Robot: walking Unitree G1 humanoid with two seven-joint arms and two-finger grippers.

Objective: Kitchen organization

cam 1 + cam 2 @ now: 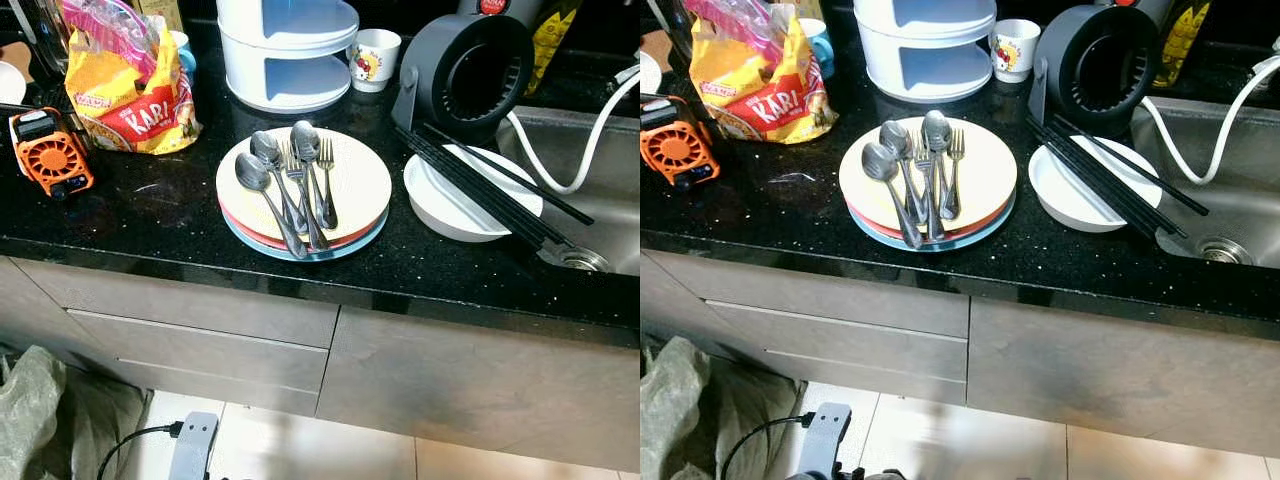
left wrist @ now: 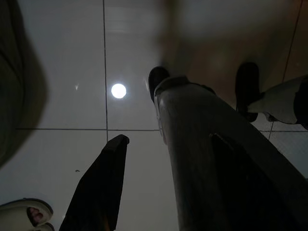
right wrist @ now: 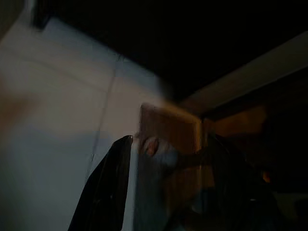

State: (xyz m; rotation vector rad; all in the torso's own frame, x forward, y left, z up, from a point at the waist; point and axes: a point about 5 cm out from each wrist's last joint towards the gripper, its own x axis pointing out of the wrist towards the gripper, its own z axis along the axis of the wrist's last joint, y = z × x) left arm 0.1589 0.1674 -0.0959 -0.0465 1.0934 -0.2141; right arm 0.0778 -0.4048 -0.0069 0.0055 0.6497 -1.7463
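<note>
Left eye view, centre: stack of plates (image 1: 350,180) on black counter (image 1: 150,215), three spoons (image 1: 268,190) and two forks (image 1: 322,170) lying across. Right: white bowl (image 1: 450,205) under black chopsticks (image 1: 490,195). Left wrist view: left gripper (image 2: 166,144) spread apart, empty, above floor tiles (image 2: 62,57). Right wrist view: right gripper (image 3: 171,159), dark, grip cannot be told.

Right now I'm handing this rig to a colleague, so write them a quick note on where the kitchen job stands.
Left gripper hangs idle over the floor tiles, open and empty. Right gripper hangs in shade; grip unclear.
Stack of plates sits on the black counter, with three spoons and two forks on top. Black chopsticks lie across the white bowl beside the sink.
Done: nothing visibly sorted.
Left: cutlery, chopsticks, plates, bowl.
</note>
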